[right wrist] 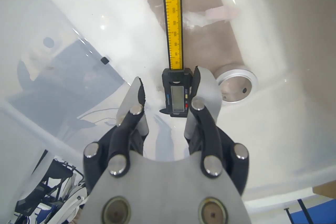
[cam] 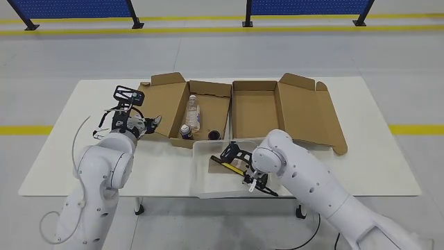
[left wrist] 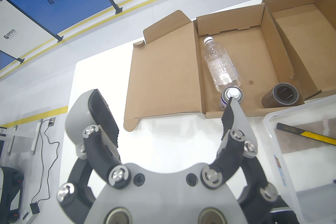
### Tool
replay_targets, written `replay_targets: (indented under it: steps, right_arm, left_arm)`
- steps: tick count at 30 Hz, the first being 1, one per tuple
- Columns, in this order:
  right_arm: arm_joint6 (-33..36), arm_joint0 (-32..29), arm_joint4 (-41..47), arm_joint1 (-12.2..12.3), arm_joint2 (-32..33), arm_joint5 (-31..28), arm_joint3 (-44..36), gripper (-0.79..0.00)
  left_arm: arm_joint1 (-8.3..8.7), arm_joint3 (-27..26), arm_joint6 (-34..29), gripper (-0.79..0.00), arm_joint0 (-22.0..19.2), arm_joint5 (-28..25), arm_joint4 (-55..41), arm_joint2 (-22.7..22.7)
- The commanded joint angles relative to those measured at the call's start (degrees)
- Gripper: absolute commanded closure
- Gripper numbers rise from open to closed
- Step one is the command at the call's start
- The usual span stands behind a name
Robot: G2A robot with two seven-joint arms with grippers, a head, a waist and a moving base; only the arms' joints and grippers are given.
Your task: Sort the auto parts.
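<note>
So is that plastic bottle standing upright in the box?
No, the bottle lies on its side on the floor of the box.

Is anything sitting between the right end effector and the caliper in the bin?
Nothing visible. The right end effector is open, straddling the caliper at its display head in the clear bin; a silver ring lies beside one finger, outside the gap.

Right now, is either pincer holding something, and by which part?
Nothing is held. The left pincer is open and empty; the right pincer is open around the display head of the caliper, not closed on it.
</note>
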Motion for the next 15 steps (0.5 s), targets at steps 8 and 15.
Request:
replay_targets:
  steps: [8, 15]
  right_arm:
    - [0.4, -0.9, -0.4, 0.1, -0.2, -0.3, 1.0, -0.357]
    - [0.2, -0.8, -0.9, -0.2, -0.5, 0.6, 2.1, -0.354]
  left_arm:
    - [0.00, 0.0, 0.0, -0.785, 0.0, 0.0, 0.0, 0.0]
    - [0.00, 0.0, 0.0, -0.785, 0.0, 0.0, 0.0, 0.0]
